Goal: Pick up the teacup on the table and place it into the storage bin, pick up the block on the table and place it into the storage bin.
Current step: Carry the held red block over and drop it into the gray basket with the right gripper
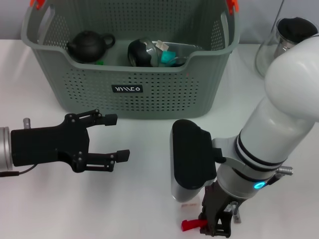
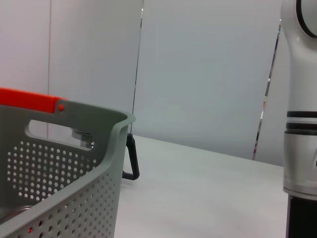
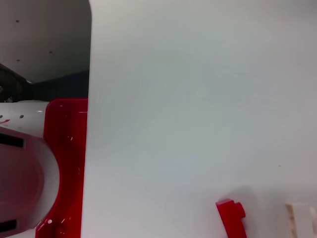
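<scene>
The storage bin [image 1: 130, 74] stands at twelve o'clock on the white surface [image 1: 139, 199], holding a dark teapot [image 1: 89, 46] and a dark round teacup [image 1: 143, 53] beside a teal item. The left tool [image 1: 113, 137] hovers at nine o'clock, just in front of the bin, fingers spread wide and holding nothing. The right tool [image 1: 217, 226] points down at five o'clock over a small red block [image 1: 189, 225] lying on the surface; whether its fingers are spread or pressed together cannot be told. A glass jar [image 1: 284, 42] stands at two o'clock.
</scene>
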Robot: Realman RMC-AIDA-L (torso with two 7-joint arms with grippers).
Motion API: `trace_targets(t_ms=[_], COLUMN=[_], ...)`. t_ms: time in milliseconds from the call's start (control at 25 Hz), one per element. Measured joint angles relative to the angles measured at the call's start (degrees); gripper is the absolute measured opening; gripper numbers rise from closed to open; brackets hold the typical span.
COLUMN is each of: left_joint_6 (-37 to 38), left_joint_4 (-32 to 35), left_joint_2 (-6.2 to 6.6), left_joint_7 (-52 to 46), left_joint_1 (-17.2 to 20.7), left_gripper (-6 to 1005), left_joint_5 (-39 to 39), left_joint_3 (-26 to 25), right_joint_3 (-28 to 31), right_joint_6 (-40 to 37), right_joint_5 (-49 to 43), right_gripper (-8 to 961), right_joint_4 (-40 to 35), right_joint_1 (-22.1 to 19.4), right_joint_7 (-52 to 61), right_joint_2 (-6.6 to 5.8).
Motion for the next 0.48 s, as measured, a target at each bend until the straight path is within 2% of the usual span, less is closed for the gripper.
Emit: trace_targets(t_ms=[200, 480], left_joint_6=[0.4, 0.6], left_joint_4=[0.3, 0.7], left_joint_2=[0.09, 0.17], left_joint_7=[0.0, 0.7], left_joint_1=[0.2, 1.3], left_gripper=[919, 920], left_joint_5=[0.4, 0.5], left_joint_3=[-1.4, -2.9], right_joint_3=[1.6, 7.6], right_joint_6=[-2.5, -7.4], right_joint_5=[-1.1, -3.7], right_gripper=[207, 229], right_joint_4=[-1.4, -9.0], right_joint_1=[-0.9, -4.7], right_joint_7=[1.0, 0.6], right_joint_2=[-0.29, -0.34])
